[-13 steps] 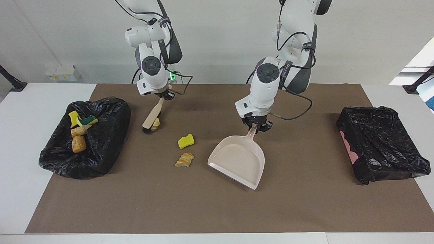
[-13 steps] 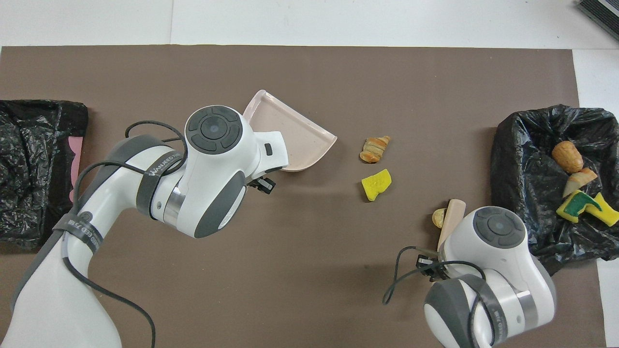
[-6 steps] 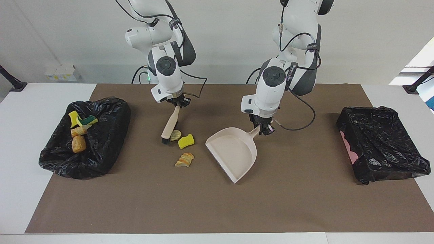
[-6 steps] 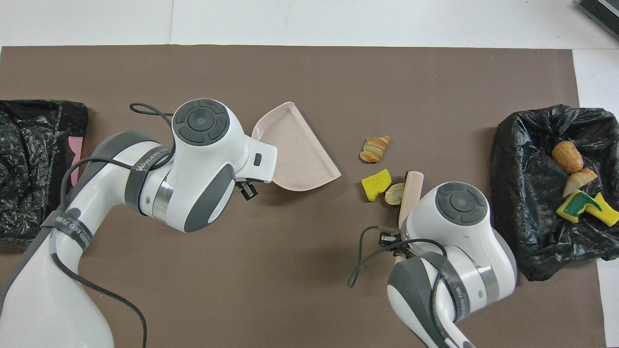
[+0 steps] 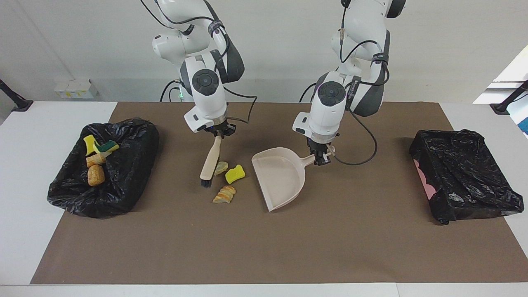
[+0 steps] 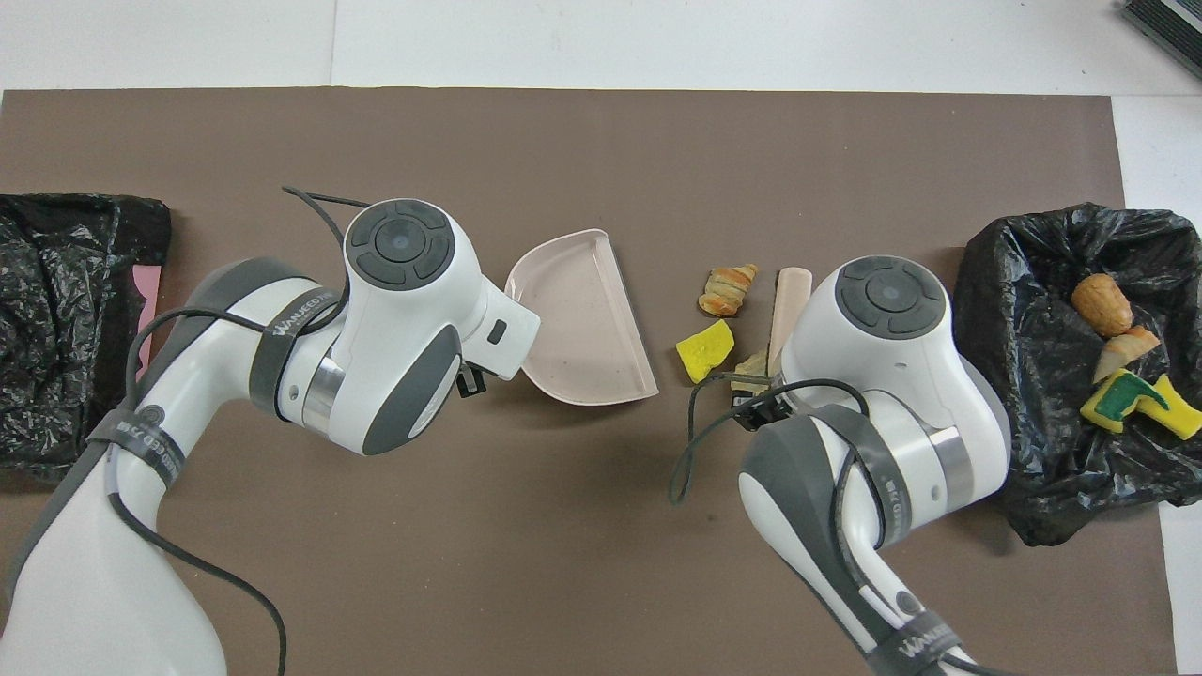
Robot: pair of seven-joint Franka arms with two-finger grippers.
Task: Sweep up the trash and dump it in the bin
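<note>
Lettering "WANJEED" on the dark strap [image 6: 300, 324] around the left arm, left of centre, and on a similar strap [image 6: 916, 648] at lower right, overhead view.

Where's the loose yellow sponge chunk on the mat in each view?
Facing view: yellow sponge chunk lies mid-mat, between brush and dustpan.
Overhead view: same chunk, just nearer the robots than the croissant-like scrap.
Shared landmark: the dustpan.
</note>
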